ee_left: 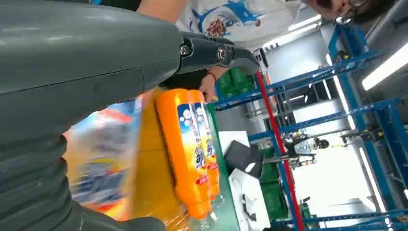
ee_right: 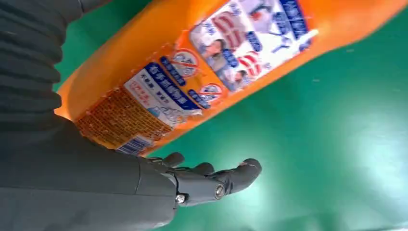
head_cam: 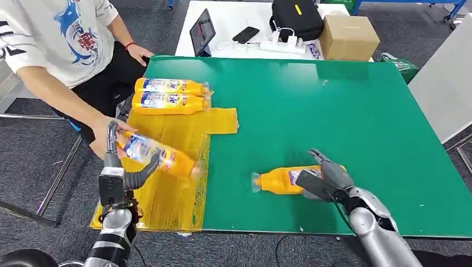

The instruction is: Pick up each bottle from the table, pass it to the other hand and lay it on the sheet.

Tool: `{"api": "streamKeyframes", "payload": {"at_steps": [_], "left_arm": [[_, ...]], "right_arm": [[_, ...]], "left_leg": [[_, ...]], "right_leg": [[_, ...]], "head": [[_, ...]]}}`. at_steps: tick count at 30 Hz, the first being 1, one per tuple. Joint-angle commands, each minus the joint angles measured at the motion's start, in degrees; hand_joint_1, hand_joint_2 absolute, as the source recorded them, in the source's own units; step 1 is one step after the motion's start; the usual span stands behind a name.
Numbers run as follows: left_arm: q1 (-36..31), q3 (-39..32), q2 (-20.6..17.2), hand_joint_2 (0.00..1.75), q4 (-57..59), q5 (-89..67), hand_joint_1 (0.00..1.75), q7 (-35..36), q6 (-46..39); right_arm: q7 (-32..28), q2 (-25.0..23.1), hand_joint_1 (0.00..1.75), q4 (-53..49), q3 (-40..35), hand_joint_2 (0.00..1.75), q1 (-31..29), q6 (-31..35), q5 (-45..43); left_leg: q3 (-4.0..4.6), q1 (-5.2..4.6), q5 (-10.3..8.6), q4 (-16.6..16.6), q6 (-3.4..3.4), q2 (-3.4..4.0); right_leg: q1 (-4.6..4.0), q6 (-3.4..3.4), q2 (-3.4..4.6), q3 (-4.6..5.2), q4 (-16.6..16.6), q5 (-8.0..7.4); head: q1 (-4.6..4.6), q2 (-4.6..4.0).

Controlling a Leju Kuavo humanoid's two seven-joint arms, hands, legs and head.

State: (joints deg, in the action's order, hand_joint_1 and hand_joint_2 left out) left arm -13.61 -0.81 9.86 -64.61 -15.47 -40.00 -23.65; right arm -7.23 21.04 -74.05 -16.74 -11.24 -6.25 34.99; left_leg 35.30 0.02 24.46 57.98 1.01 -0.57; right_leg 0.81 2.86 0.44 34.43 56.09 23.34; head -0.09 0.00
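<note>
Bottle [head_cam: 158, 154] grasped in left hand [head_cam: 119, 175] fingers [head_cam: 146, 167] above yellow sheet [head_cam: 167, 206], two bottles [head_cam: 170, 95] lying at sheet's far end, right hand [head_cam: 325, 177] fingers [ee_right: 231, 178] spread, released, at another bottle [head_cam: 281, 180] lying on green worktop [head_cam: 345, 111], person's hand [head_cam: 103, 136] beside held bottle.

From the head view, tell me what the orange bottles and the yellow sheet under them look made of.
Orange bottles: likely opaque orange plastic; the caps look transparent, with glossy printed labels. Yellow sheet: seems thin plastic film, shiny and creased, with highlights along its folds. Green table: somewhat glossy, material unclear.
</note>
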Motion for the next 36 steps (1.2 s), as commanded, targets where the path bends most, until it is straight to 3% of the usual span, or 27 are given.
{"api": "streamKeyframes", "payload": {"at_steps": [1,7,13,16,23,24,25,26,27,36], "left_arm": [[-3.66,0.37,0.38,1.75,7.21,0.29,0.00,0.28,0.20],[-3.87,0.46,0.35,1.75,7.63,0.43,0.00,0.31,0.46],[-5.53,1.16,0.52,1.75,10.50,1.01,0.00,0.28,0.38],[-6.45,1.69,0.53,1.75,11.87,1.71,0.00,0.19,0.63],[-7.39,3.06,0.84,1.75,13.66,2.04,0.00,0.00,0.94],[-7.45,3.18,0.87,1.75,13.79,2.06,0.00,0.00,1.05],[-7.66,3.38,0.88,1.75,14.25,2.22,0.00,0.00,1.08],[-7.69,3.47,0.90,1.75,14.42,2.39,0.00,0.00,1.12],[-7.78,3.46,0.97,1.75,14.65,2.66,0.00,0.08,1.28],[-7.42,3.17,1.61,1.75,14.30,3.66,0.00,0.00,1.43]], "right_arm": [[0.73,2.78,0.00,8.28,-4.17,1.75,-3.79,-1.37,-0.43],[1.23,3.20,0.00,8.59,-4.84,1.75,-4.17,-2.58,-1.16],[0.97,7.49,0.00,9.62,-7.41,1.75,-5.27,-7.64,-5.88],[2.38,11.28,0.00,10.05,-10.89,1.75,-7.27,-11.23,-7.25],[3.50,11.45,0.00,14.42,-17.57,1.75,-10.82,-12.84,-7.03],[3.58,11.44,0.07,14.63,-17.85,1.75,-10.58,-12.77,-7.06],[3.92,11.65,0.42,15.05,-19.02,1.75,-10.77,-12.83,-7.12],[4.10,12.14,1.22,15.01,-19.83,1.75,-10.80,-13.12,-7.25],[4.33,12.58,1.48,14.88,-20.56,1.75,-10.74,-13.25,-7.21],[6.39,12.97,1.62,14.65,-22.93,1.75,-11.80,-13.73,-5.76]], "left_leg": [[-0.13,0.05,0.01,-0.03,-0.04,-0.03],[-0.21,0.07,0.05,-0.03,-0.05,0.01],[-0.39,0.12,0.12,0.02,-0.07,-0.06],[-0.26,0.08,0.06,0.02,-0.05,-0.10],[-0.32,0.06,0.04,-0.02,-0.05,0.00],[-0.26,0.04,0.02,-0.04,-0.04,-0.01],[-0.34,0.06,0.06,-0.02,-0.07,0.06],[-0.28,0.07,0.04,-0.02,-0.06,0.03],[-0.40,0.09,0.06,-0.05,-0.08,0.01],[-0.44,0.12,0.04,-0.02,-0.04,0.02]], "right_leg": [[-0.06,-0.07,-0.07,-0.16,-0.07,0.01],[-0.09,-0.09,-0.06,-0.24,-0.08,0.03],[-0.14,-0.15,-0.19,-0.48,-0.09,0.10],[-0.10,-0.10,-0.19,-0.34,-0.07,0.06],[-0.09,-0.10,-0.08,-0.39,-0.13,0.00],[-0.07,-0.06,-0.06,-0.34,-0.12,-0.01],[-0.10,-0.10,-0.02,-0.40,-0.12,0.00],[-0.10,-0.07,-0.03,-0.35,-0.13,-0.01],[-0.13,-0.11,-0.10,-0.48,-0.15,0.03],[-0.14,-0.08,-0.08,-0.47,-0.15,-0.01]], "head": [[0.00,0.00],[0.00,0.00],[0.00,0.00],[-0.02,0.00],[0.00,0.00],[0.00,0.00],[0.00,0.00],[-0.02,0.00],[-0.02,0.00],[-0.02,0.00]]}}
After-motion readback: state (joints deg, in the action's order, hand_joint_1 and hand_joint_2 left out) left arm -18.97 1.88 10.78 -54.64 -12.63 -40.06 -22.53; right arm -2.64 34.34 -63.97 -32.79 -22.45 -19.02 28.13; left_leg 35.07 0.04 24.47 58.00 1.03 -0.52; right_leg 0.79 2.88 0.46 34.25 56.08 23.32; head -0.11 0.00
